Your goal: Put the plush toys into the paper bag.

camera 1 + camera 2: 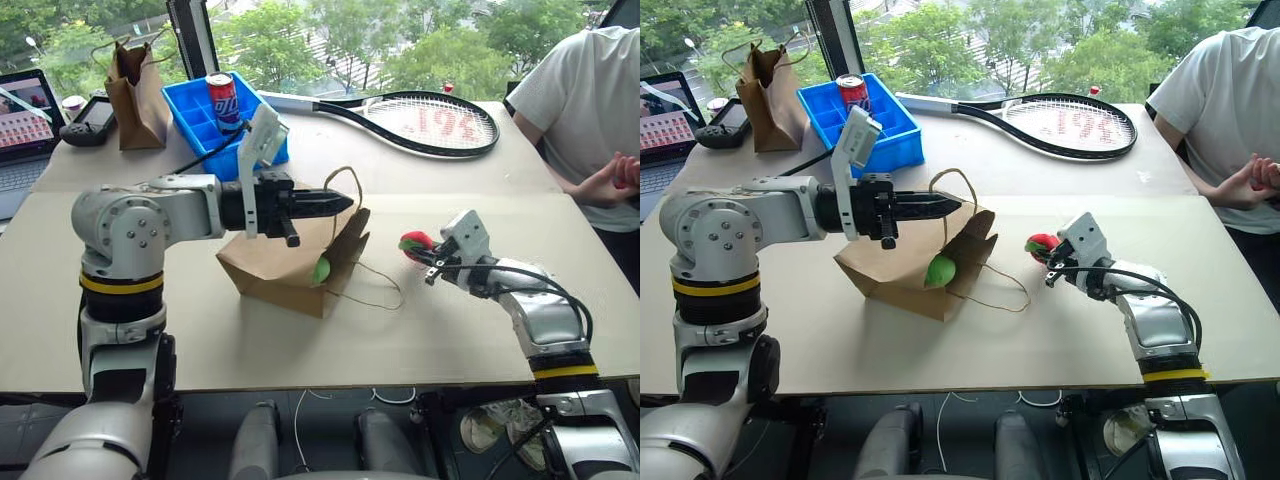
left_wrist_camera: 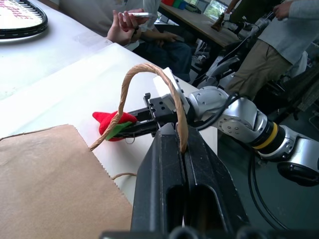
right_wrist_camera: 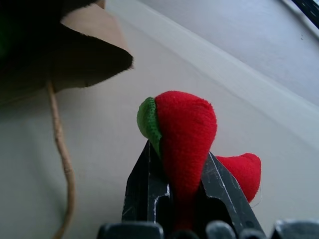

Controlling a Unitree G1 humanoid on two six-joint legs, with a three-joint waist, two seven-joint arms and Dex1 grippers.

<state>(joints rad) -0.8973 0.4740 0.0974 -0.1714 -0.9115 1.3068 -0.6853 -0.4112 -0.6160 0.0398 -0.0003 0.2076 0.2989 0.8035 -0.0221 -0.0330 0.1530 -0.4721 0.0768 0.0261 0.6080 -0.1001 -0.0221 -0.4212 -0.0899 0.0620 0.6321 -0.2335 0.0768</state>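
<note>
A: Where is the small red plush toy relative to the wide brown kraft paper bag?

B: Just beside its mouth, pinched in the right gripper. The left gripper, pressed together on a cord handle, lifts that mouth; the lime-green plush toy shows there.

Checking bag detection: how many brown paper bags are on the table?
2. The wide bag lies mid-table, one handle pinched in the shut left gripper. A taller bag stands at the far left near the blue bin. None seems hidden.

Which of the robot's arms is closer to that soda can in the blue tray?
Left. The left gripper, holding the paper bag handle, is just in front of the soda can; the right gripper is far off, pinching the red plush toy.
</note>
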